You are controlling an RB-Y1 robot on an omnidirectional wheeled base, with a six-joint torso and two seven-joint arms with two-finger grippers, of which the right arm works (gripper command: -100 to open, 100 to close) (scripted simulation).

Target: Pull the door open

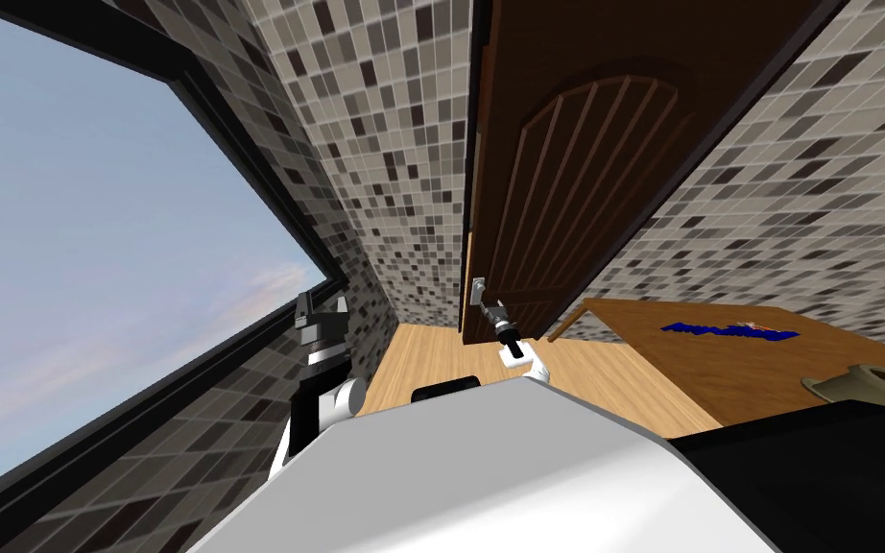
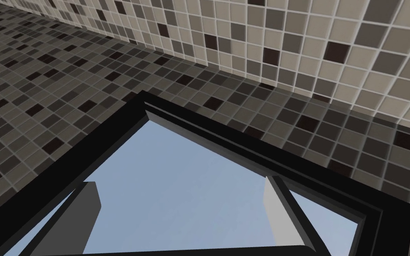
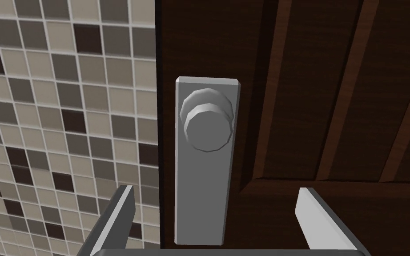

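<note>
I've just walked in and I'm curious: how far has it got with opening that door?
Done: the right pincer is lined up in front of the grey knob, fingers open. In hand: the approach; nothing is gripped yet. To do: close on the knob and pull the brown door, which looks shut. The left pincer hangs open by the window.

No readable text, number or sign, dark brown door and grey handle plate unlettered, blue and red patch on far-right wooden surface illegible.
</note>
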